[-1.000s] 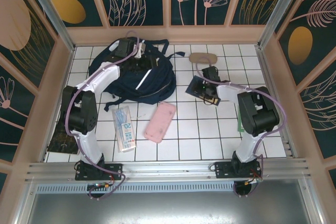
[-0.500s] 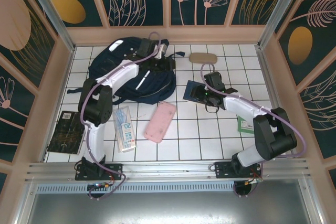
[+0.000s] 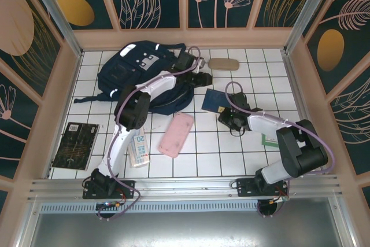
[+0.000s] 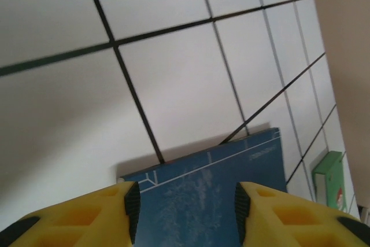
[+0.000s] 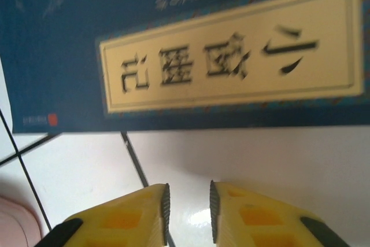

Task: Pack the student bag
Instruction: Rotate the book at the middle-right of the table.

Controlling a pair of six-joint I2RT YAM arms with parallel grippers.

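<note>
Left of both jaws lies the student bag (image 3: 124, 73); left jaws apart, right jaws narrowly apart.

Numeral "20" on white-and-blue packet (image 3: 139, 141), four sideways Chinese characters, blurred, on beige label (image 5: 231, 56) of blue booklet (image 5: 52, 39)

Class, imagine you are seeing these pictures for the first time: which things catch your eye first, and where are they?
The big navy student bag lies at the far left of the table, the left arm stretched across it. Mid-table a blue book lies flat, with the open left pincer and the right pincer close beside it. A pink case lies nearer the arms' bases.
</note>
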